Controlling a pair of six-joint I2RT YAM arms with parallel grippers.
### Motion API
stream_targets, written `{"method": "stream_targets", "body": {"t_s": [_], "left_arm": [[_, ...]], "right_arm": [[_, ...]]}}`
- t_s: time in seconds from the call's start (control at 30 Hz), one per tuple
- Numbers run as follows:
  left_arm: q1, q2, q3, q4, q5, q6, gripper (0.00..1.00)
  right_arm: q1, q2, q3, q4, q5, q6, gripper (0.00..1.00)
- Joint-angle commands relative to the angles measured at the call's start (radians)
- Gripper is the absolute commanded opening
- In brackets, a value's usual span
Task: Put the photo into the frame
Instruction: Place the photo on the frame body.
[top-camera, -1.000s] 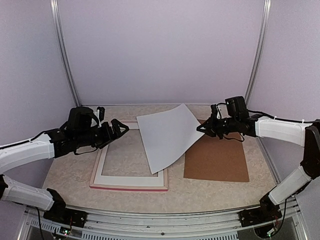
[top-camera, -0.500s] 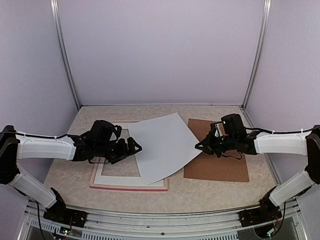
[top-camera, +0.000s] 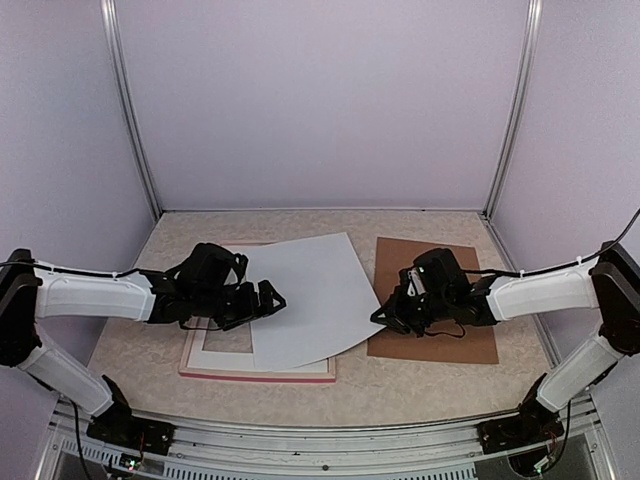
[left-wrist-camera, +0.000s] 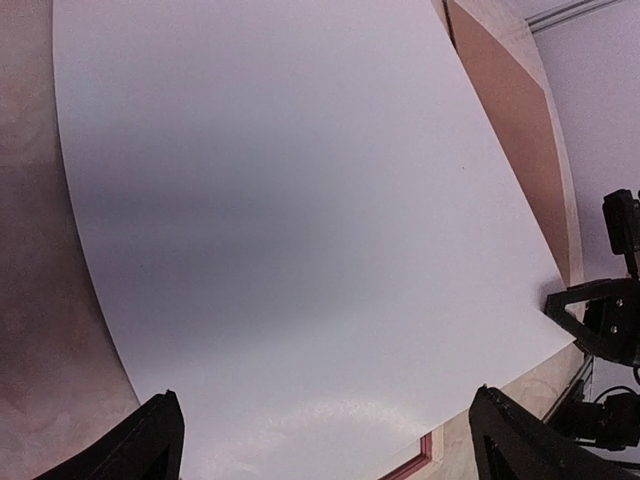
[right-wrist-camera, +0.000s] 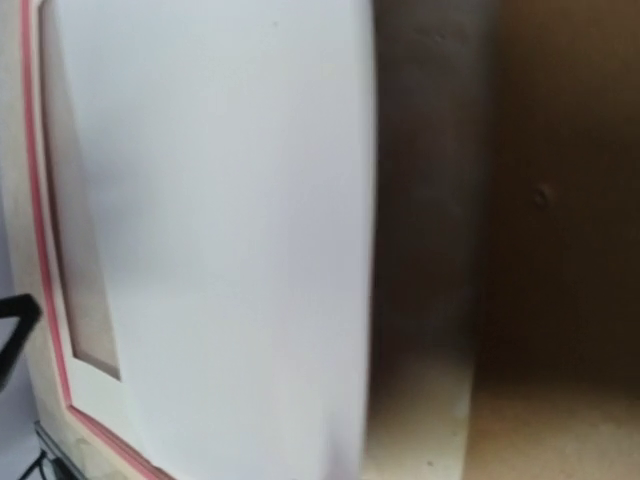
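Two changes since a second ago: the photo (top-camera: 305, 300) has come down from its steep tilt and shifted left, and the left gripper (top-camera: 268, 302) has come down at the sheet's left edge. The photo now lies white back up across the right half of the frame (top-camera: 215, 362), bowed gently, its right corner reaching toward the backing board (top-camera: 450, 335). The right gripper (top-camera: 385, 315) has followed that corner down and sits at it, over the board's left edge. Whether its jaws still pinch the paper I cannot tell, as its wrist view shows no fingertips. The left jaws are spread wide, one finger to each side in the wrist view, with the sheet's edge in front of them. Surfaces: the photo is a smooth matte white sheet, flexible; the frame is a thin flat rectangle, pale wood side up with a pink-red rim; the board is flat brown card; the table (top-camera: 420, 390) is mottled beige.
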Motion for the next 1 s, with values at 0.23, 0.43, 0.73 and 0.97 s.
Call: {"method": "stream_targets", "body": {"t_s": [0.23,0.43,0.73,0.97], "left_arm": [[0.012,0.003,0.046,-0.097,-0.070,0.082,0.99],[0.027,-0.002,0.042,-0.118,-0.106,0.098,0.99],[0.099,-0.043,0.019,-0.150,-0.116,0.133,0.99],[0.157,-0.082,-0.001,-0.163,-0.115,0.170,0.99]], "right_arm": [[0.054,0.034,0.024,0.002,0.004,-0.016,0.19],[0.101,0.073,0.029,0.039,0.013,0.010,0.17],[0.176,0.132,0.092,-0.011,0.052,-0.020,0.28],[0.154,0.174,0.136,-0.036,0.064,-0.098,0.37]]}}
